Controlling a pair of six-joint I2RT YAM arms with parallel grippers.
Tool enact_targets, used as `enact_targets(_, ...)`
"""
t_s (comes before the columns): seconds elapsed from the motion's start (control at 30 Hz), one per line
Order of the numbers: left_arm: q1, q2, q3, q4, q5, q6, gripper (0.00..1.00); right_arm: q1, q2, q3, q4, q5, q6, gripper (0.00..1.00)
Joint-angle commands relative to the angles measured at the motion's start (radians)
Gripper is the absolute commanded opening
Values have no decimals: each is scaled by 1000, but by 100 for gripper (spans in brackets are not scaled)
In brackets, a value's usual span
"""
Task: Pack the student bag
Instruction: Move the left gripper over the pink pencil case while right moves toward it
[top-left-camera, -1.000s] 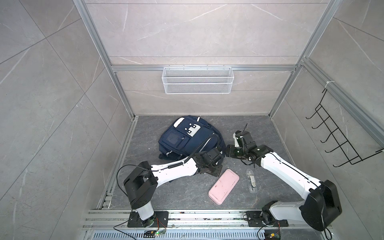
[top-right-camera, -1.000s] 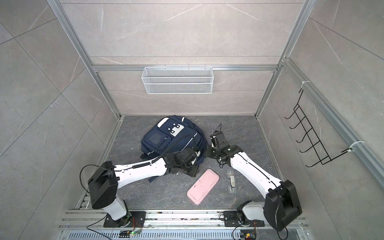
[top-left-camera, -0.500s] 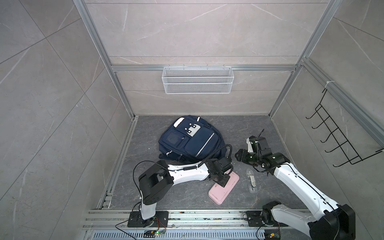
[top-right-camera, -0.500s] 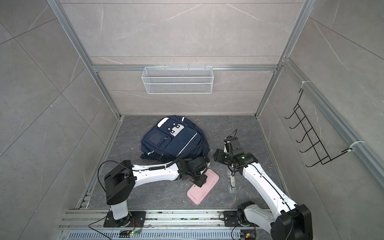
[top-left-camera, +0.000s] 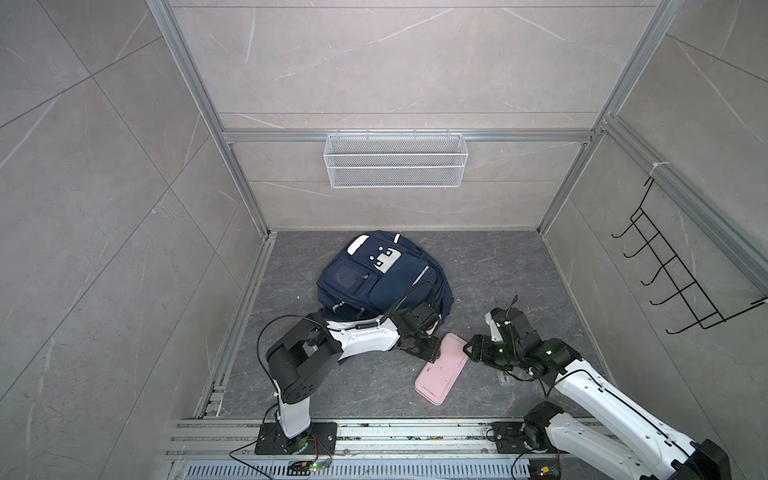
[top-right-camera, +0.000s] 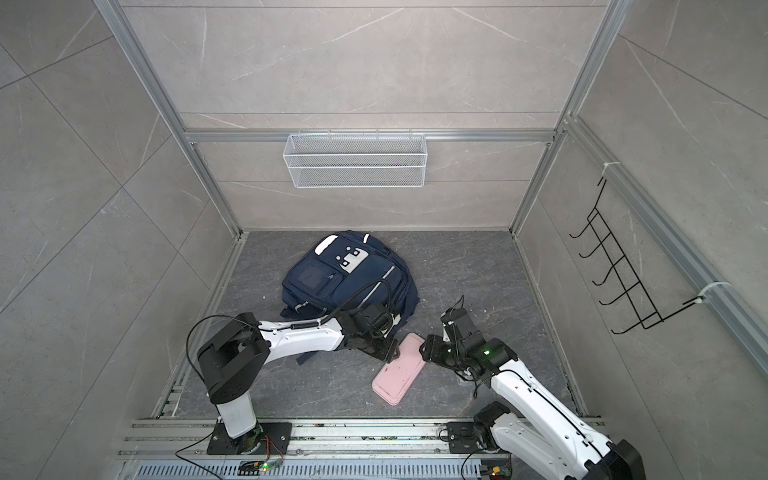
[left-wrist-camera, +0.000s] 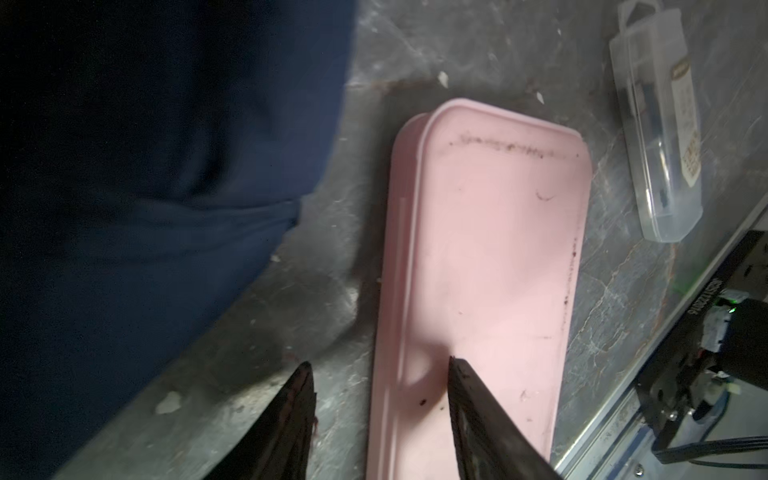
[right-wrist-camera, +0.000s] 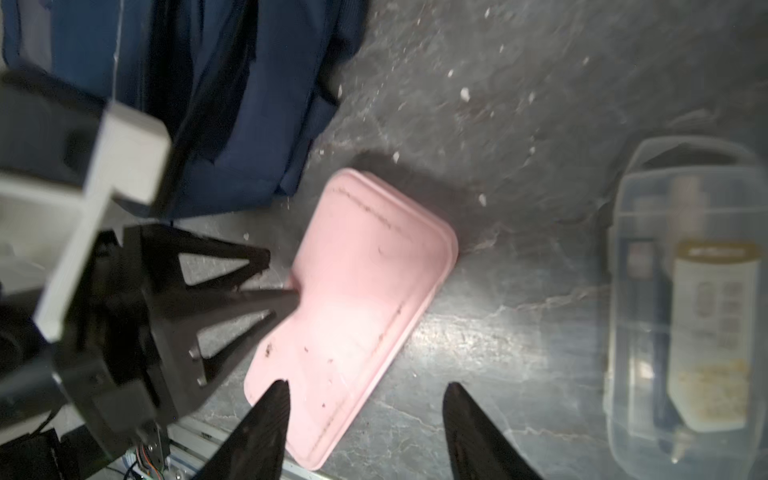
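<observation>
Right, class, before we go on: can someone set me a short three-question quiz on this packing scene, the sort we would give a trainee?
1. True or false: the pink case already lies inside the student bag.
2. Which thing lies beside the pink case, on its side away from the bag?
A. a clear plastic box
B. a yellow book
C. a red cup
3. Fill in: the left gripper and the right gripper both have their jaws ____.

Key: 1 false; 2 A; 3 open.
</observation>
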Motion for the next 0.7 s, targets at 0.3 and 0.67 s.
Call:
enact_targets(0.3, 50, -82, -63, 113, 145, -48, 54, 289, 155, -77, 93, 125, 192, 62)
enact_targets(0.67, 51, -86, -108, 139, 199, -54, 54, 358, 249, -144, 276, 90, 276, 63)
